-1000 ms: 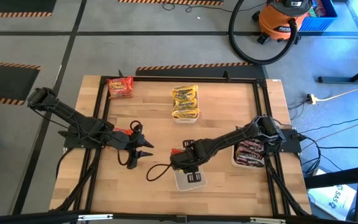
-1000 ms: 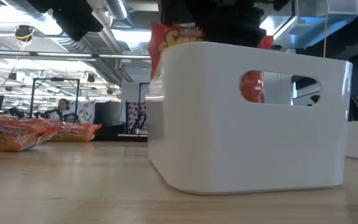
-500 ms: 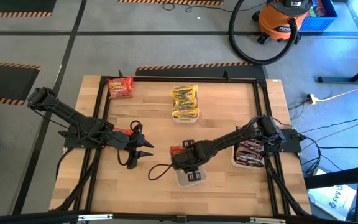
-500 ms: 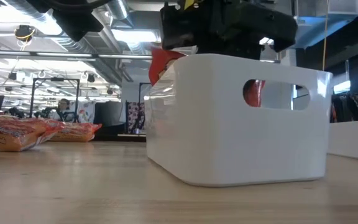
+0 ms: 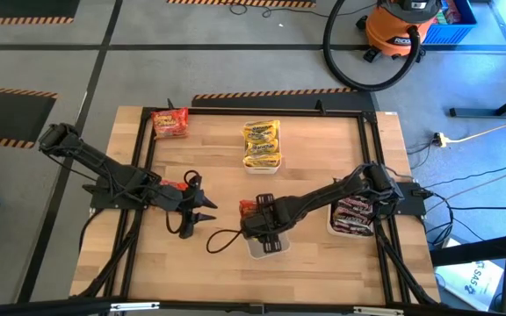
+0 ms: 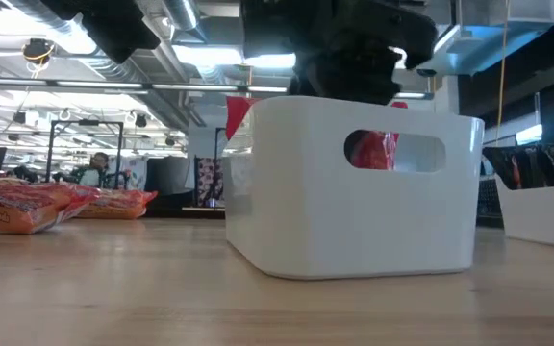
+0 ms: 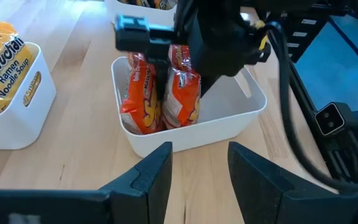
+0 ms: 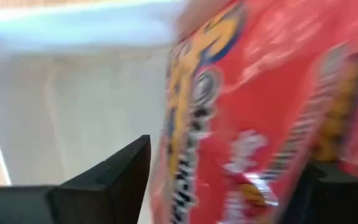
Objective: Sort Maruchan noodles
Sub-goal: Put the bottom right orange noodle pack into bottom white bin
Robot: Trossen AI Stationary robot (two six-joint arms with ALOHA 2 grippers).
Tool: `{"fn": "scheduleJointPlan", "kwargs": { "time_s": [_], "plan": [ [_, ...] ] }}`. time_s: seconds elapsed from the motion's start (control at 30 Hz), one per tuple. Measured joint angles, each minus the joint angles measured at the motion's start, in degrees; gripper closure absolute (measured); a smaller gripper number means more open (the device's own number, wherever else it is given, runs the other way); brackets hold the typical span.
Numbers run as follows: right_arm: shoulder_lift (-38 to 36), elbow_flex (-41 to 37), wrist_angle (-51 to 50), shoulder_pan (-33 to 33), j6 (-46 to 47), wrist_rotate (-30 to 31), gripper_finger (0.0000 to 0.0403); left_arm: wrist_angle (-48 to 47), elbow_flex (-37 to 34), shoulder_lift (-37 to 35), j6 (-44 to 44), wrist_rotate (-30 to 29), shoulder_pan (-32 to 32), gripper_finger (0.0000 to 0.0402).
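Observation:
My right gripper (image 5: 257, 213) is part open around a red noodle packet (image 7: 183, 93) inside a white tray (image 5: 269, 247) near the table's front middle. A second red packet (image 7: 138, 93) stands on edge in that tray beside it. The first packet shows through the tray's handle slot in the low view (image 6: 375, 152). My left gripper (image 5: 207, 211) is open and empty, left of the tray, pointing at it (image 7: 197, 165). More red packets (image 5: 169, 123) lie flat at the far left. My right gripper comes from above, fingers pointing down into the tray, with the red packet's flat faces (image 8: 188, 155) between its two fingers. One finger (image 7: 160, 81) stands between the two red packets. The packet stands on edge, its lower part within the tray walls; the gripper body hides the other finger.
A white tray of yellow packets (image 5: 262, 142) stands at the far middle. A tray of dark packets (image 5: 351, 216) stands at the right edge. A black cable loop (image 5: 222, 241) hangs from my right gripper, left of the front tray. Bare wood shows between the trays.
My right gripper has gone down with the red packet, which now sits deeper in the tray, only its top showing over the rim. The tray has slid a little toward the table's far edge and turned slightly.

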Motion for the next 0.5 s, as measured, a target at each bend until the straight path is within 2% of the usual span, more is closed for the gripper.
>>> {"fn": "scheduleJointPlan", "kwargs": {
  "time_s": [0.23,0.5],
  "plan": [
    [0.0,3.9,-4.8,0.0,-3.1,6.4,0.0152,0.0,0.0,0.0,0.0,0.0,0.0,0.0253],
    [0.0,7.4,-8.0,0.0,-3.6,7.7,0.0154,0.0,0.0,0.0,0.0,0.0,0.0,0.0253]
  ]
}}
